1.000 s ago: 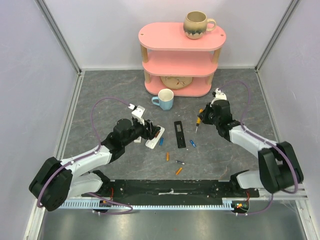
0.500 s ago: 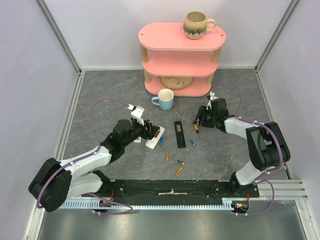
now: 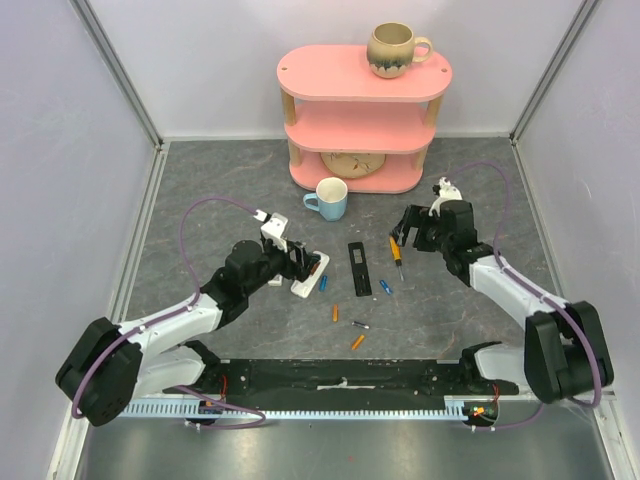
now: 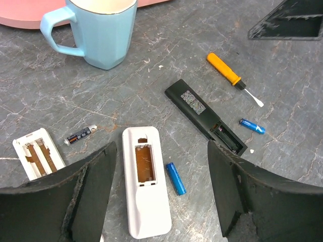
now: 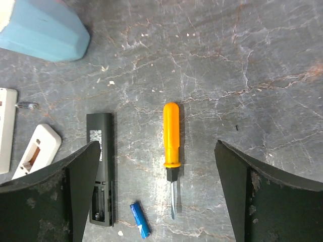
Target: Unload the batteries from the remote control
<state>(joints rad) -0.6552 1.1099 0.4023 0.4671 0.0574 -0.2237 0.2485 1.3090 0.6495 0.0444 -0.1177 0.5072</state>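
A white remote control [image 4: 144,196] lies back up between my left gripper's [image 4: 161,169] open fingers, its battery compartment uncovered and empty. A blue battery [image 4: 176,178] rests just right of it. The black remote control [image 4: 206,115] lies further right with its end compartment open, and another blue battery [image 4: 252,126] sits beside it. From above, two orange batteries [image 3: 336,313] [image 3: 357,342] and a silvery one [image 3: 360,324] lie loose in front. My right gripper [image 5: 156,171] hangs open above the orange-handled screwdriver [image 5: 171,136], which lies flat on the table, with nothing held.
A light blue mug [image 3: 328,198] stands behind the remotes, in front of a pink three-tier shelf [image 3: 362,120] carrying a beige mug [image 3: 392,49]. A second white remote and a dark battery [image 4: 81,135] lie left of the white remote.
My right gripper opened and let go of the screwdriver, which now lies on the table, then drew back a little. My left gripper's fingers spread slightly wider.
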